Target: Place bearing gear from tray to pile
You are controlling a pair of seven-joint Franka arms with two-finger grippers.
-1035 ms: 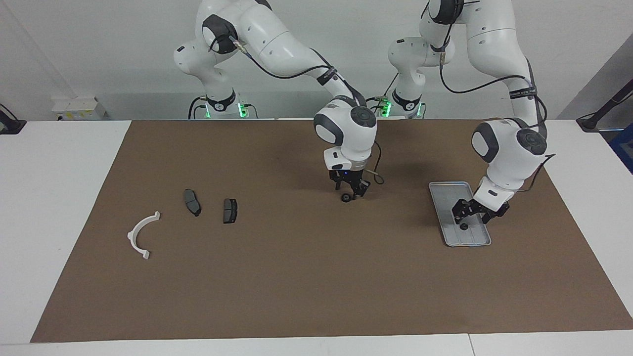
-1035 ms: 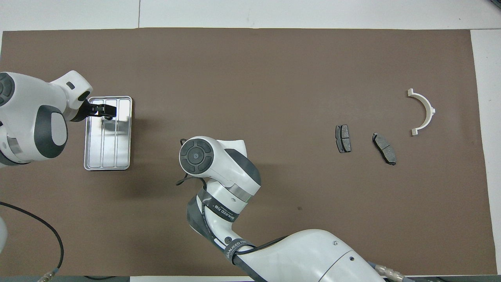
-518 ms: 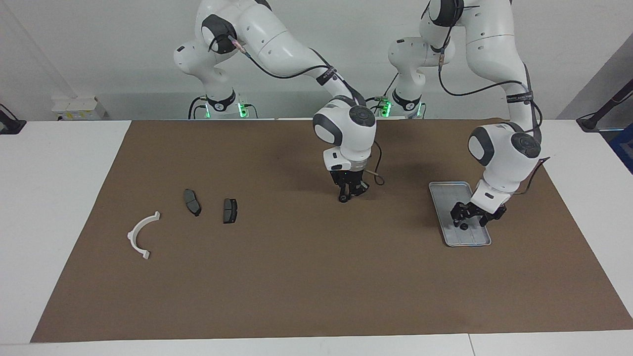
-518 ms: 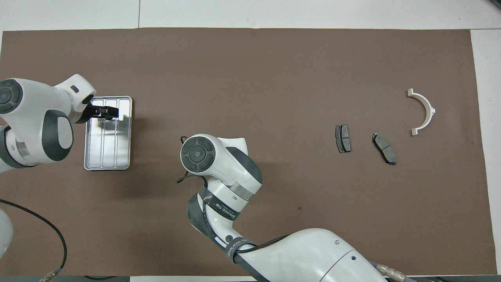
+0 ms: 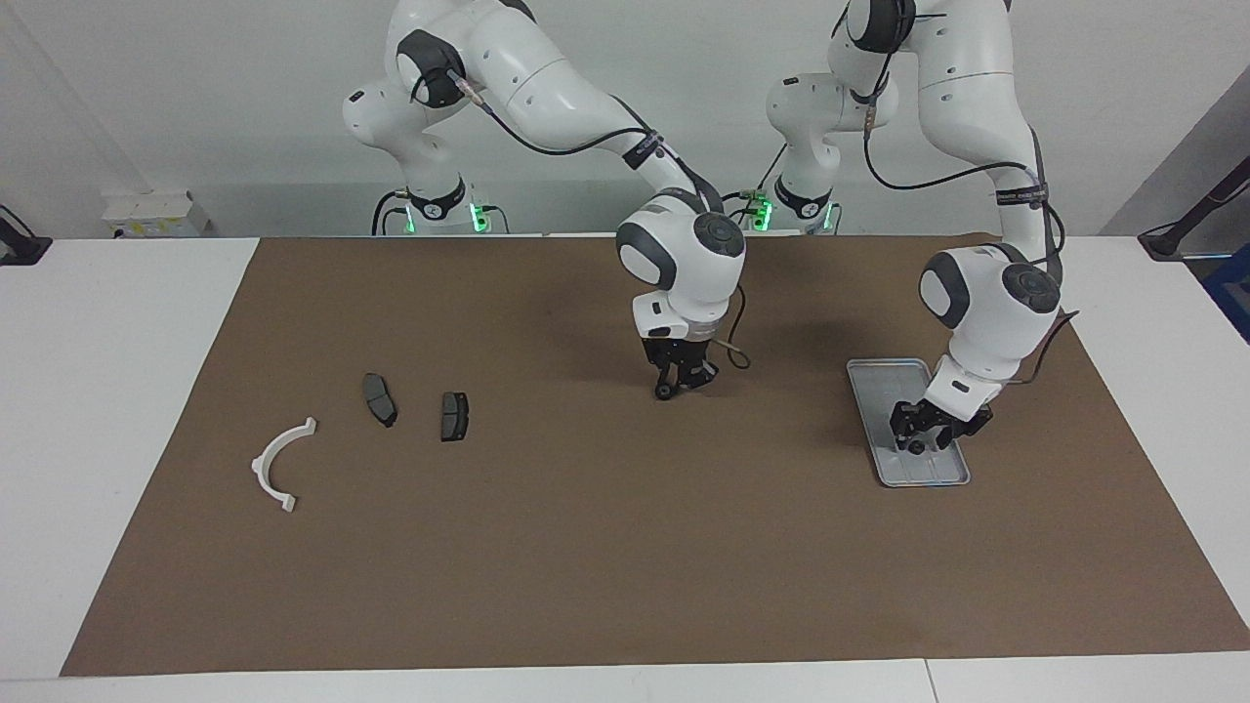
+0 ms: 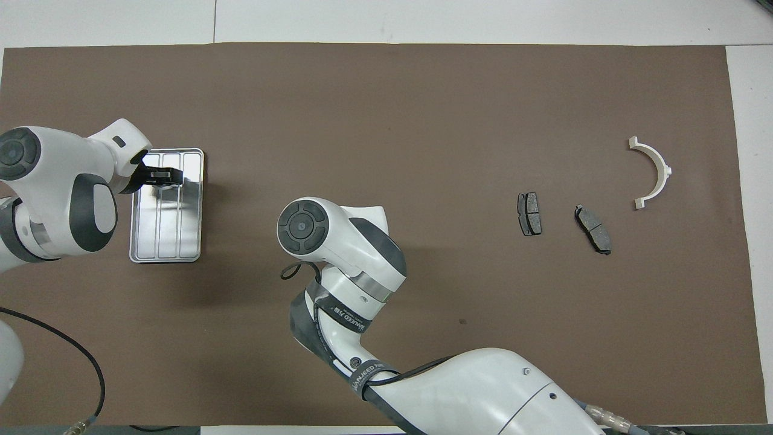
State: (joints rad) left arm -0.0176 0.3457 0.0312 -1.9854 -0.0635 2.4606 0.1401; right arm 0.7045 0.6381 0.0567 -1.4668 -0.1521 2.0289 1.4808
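The right gripper (image 5: 667,389) is pinched on a small dark gear (image 5: 664,393) over the mat's middle; the pile (image 5: 376,420) lies toward the right arm's end, so that arm's nearer. The left gripper (image 5: 918,439) is down in the tray (image 5: 872,383) around another gear (image 5: 916,447); can't tell if it's gripping.

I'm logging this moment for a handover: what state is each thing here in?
Right gripper: shut on a bearing gear, over the mat's middle.
Left gripper: low over the tray, at a second bearing gear.
Second bearing gear: lying in the tray.
Tray: flat on the mat, toward the left arm's end.
White half-ring: lying flat, untouched.
Two brake pads: lying flat, apart from each other.
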